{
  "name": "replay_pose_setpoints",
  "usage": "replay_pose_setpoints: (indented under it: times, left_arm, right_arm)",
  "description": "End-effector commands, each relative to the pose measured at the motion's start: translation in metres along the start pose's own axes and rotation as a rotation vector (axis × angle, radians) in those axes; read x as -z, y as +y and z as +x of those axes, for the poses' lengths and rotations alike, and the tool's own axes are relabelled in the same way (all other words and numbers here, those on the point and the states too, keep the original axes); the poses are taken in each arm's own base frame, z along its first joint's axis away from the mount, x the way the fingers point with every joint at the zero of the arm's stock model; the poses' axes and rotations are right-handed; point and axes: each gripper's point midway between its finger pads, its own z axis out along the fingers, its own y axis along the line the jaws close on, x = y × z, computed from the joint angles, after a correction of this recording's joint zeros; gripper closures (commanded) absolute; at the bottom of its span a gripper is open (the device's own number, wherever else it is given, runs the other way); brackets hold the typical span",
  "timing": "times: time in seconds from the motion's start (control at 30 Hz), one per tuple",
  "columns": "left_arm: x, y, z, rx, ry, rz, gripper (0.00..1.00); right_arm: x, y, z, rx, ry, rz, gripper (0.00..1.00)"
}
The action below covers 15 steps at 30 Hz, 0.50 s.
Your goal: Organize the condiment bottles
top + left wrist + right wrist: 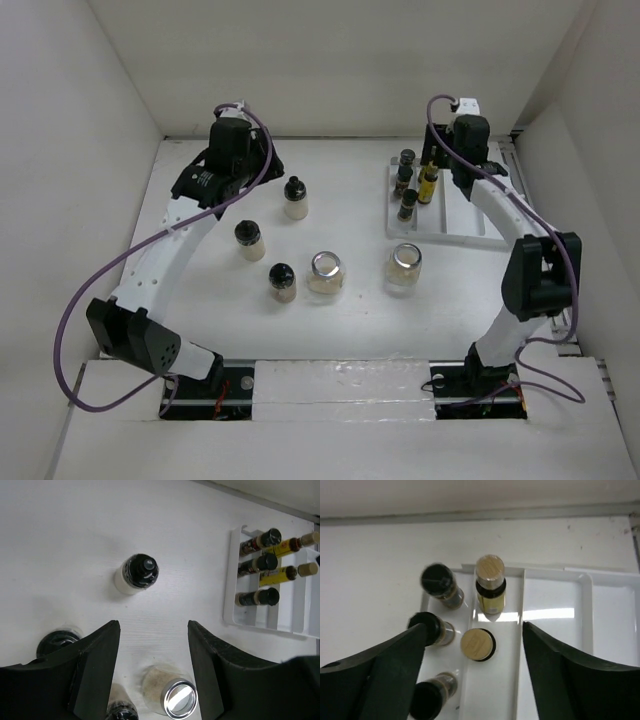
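Three cream-filled black-capped bottles (295, 197) (249, 240) (282, 282) and two clear silver-lidded jars (325, 273) (404, 266) stand on the table. Three dark spice jars (404, 181) and two amber yellow-labelled bottles (428, 182) stand in the white tray (455, 225). My left gripper (222, 165) is open and empty, high over the table; its view (154, 625) shows a cream bottle (137, 573) ahead and a silver-lidded jar (170, 697) below. My right gripper (475, 629) hangs open over the tray, its jaws higher than an amber bottle (477, 644) without touching it.
The tray (555, 630) has bare compartments to the right of the bottles. White walls close in the table at the back and both sides. The tray's left rim (231, 580) shows at the right of the left wrist view.
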Motion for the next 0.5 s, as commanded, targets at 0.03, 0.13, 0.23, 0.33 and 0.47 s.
replay_pose_setpoints:
  times: [0.03, 0.13, 0.23, 0.33, 0.47]
  left_arm:
    - [0.042, -0.003, -0.071, -0.018, -0.202, -0.058, 0.48]
    - [0.052, 0.005, -0.078, 0.000, -0.243, -0.099, 0.48]
    - [0.047, 0.012, -0.068, 0.005, -0.228, -0.119, 0.48]
    - [0.051, 0.017, -0.065, 0.006, -0.233, -0.129, 0.48]
    - [0.056, 0.026, -0.062, 0.005, -0.240, -0.165, 0.48]
  right_arm:
    - [0.067, 0.060, -0.088, 0.046, -0.209, -0.181, 0.29]
    - [0.086, 0.146, -0.069, 0.115, -0.162, -0.421, 0.75]
    - [0.078, 0.213, -0.042, 0.172, -0.104, -0.547, 0.51]
    - [0.081, 0.289, -0.011, 0.238, -0.047, -0.684, 0.12]
    - [0.068, 0.331, 0.012, 0.352, -0.008, -0.705, 0.01]
